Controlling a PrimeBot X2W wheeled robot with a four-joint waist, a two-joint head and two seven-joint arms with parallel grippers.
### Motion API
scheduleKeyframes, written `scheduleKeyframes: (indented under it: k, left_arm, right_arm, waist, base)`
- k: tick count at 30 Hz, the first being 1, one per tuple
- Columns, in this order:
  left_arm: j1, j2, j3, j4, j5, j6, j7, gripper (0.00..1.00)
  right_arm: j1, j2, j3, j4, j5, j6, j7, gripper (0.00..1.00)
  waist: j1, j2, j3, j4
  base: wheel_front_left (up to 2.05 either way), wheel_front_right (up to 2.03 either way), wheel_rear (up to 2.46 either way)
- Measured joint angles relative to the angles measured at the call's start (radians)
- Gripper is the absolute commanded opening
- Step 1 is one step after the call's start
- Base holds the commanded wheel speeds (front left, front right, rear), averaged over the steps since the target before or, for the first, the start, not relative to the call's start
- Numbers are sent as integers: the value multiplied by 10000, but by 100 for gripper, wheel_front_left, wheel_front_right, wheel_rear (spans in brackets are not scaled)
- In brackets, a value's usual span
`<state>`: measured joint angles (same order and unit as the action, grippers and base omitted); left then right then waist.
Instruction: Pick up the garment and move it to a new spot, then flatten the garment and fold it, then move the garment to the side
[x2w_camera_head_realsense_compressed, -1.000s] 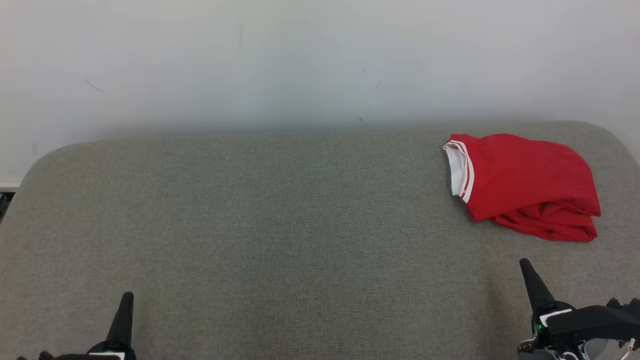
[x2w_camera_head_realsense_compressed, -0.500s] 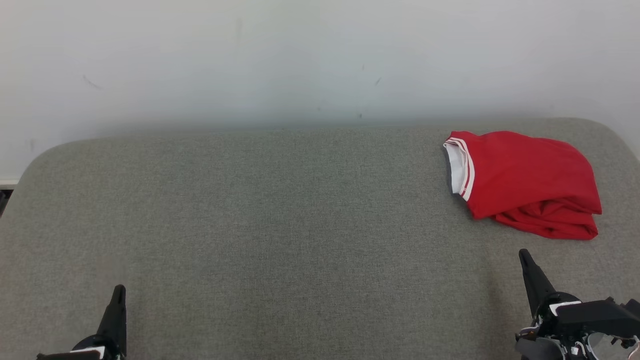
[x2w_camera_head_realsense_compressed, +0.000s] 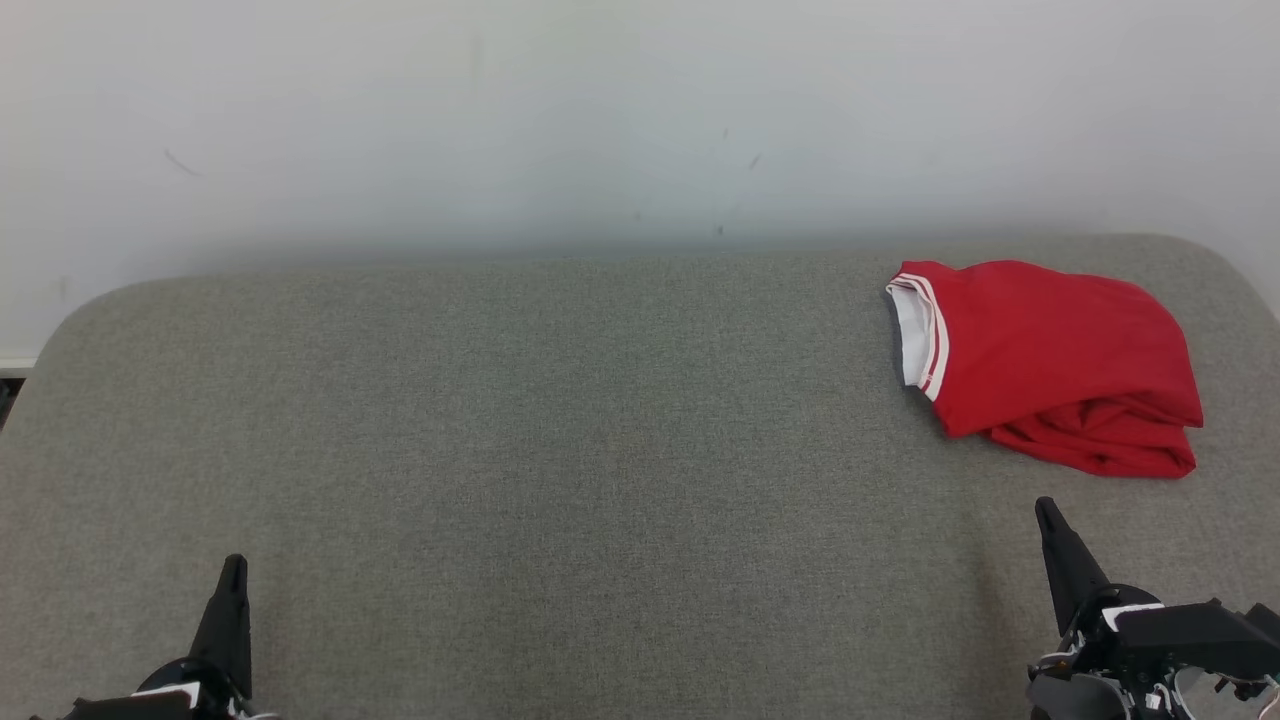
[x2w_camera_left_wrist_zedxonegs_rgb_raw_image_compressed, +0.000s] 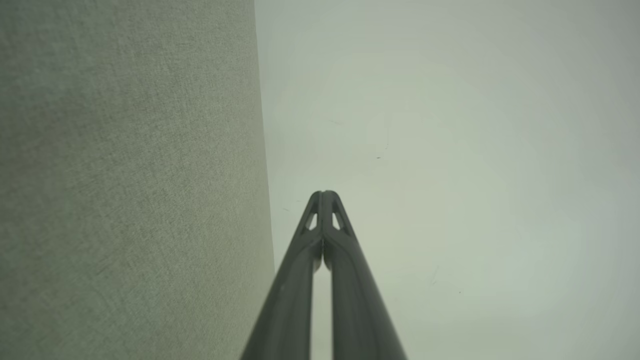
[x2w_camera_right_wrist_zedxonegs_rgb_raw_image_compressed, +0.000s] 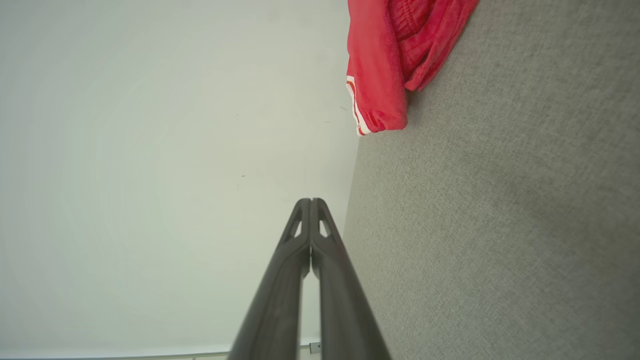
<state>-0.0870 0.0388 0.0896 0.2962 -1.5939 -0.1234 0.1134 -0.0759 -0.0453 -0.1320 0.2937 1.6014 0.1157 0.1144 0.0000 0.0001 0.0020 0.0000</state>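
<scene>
A red garment (x2w_camera_head_realsense_compressed: 1050, 365) with a white, red-striped trim lies folded in a bundle at the back right of the grey fabric surface (x2w_camera_head_realsense_compressed: 560, 450). In the right wrist view the garment (x2w_camera_right_wrist_zedxonegs_rgb_raw_image_compressed: 395, 55) sits at the top, well beyond the fingertips. My right gripper (x2w_camera_head_realsense_compressed: 1045, 512) is shut with nothing in it, near the front right, a short way in front of the garment; its tips meet in its own view (x2w_camera_right_wrist_zedxonegs_rgb_raw_image_compressed: 310, 201). My left gripper (x2w_camera_head_realsense_compressed: 233, 566) is shut and empty at the front left, fingers pressed together (x2w_camera_left_wrist_zedxonegs_rgb_raw_image_compressed: 325, 194).
A pale wall (x2w_camera_head_realsense_compressed: 600, 120) rises right behind the grey surface. The surface has rounded corners at the back left (x2w_camera_head_realsense_compressed: 90, 310) and back right (x2w_camera_head_realsense_compressed: 1220, 265). Its wide left and middle stretch carries nothing.
The left gripper has slid slightly left and up in the view; the right one has edged up. The garment lies where it was; the whole picture shifted a little.
</scene>
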Motion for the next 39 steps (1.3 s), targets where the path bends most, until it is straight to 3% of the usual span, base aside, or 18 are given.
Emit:
scheduleKeyframes:
  k: [39]
  left_arm:
    - [0, -4, -2, 13, -2, -2, 0, 0]
  right_arm:
    - [-4, 2, 2, 15, 0, 33, 0, 0]
  waist:
    - [0, 0, -2, 0]
  base:
    - [0, 0, 0]
